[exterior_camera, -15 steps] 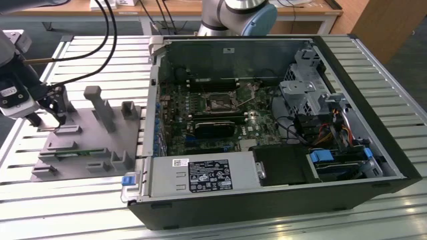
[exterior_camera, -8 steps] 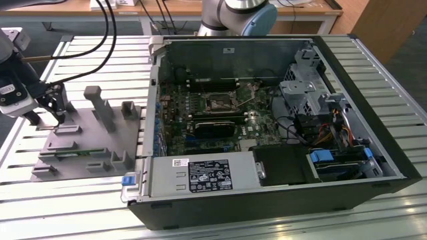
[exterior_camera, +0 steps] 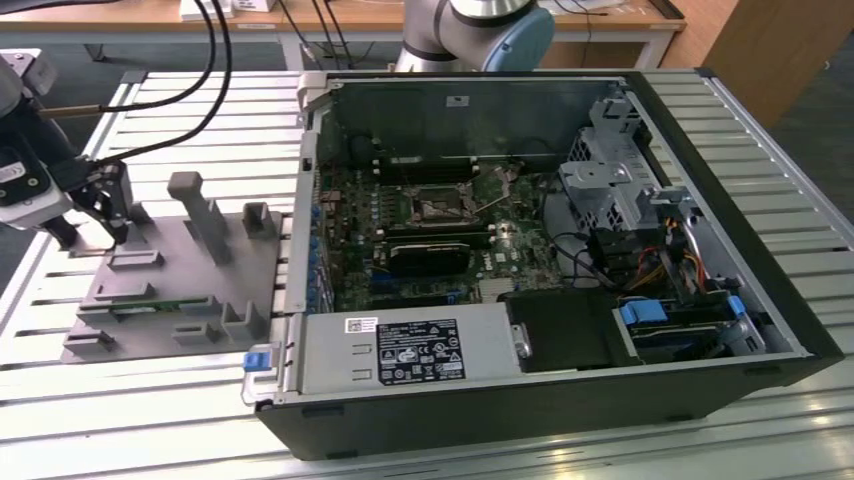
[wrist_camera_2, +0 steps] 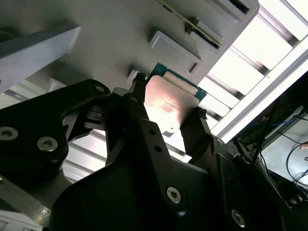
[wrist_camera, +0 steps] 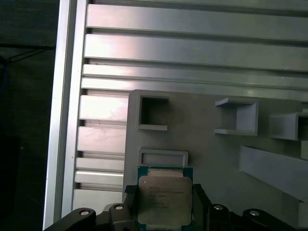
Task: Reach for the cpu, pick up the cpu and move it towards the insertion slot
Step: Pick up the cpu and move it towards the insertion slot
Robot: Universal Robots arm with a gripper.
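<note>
Lid up, the cpu sits between the gripper's black fingers, which press on its opposite edges over a grey fixture plate. The plate lies on a slotted aluminium table at nine o'clock in the exterior view. The insertion slot is well apart, mid-frame inside the open computer case. A printed label at six o'clock is too small to read. The gripper points down, and the arm's base stands at twelve o'clock.
</note>
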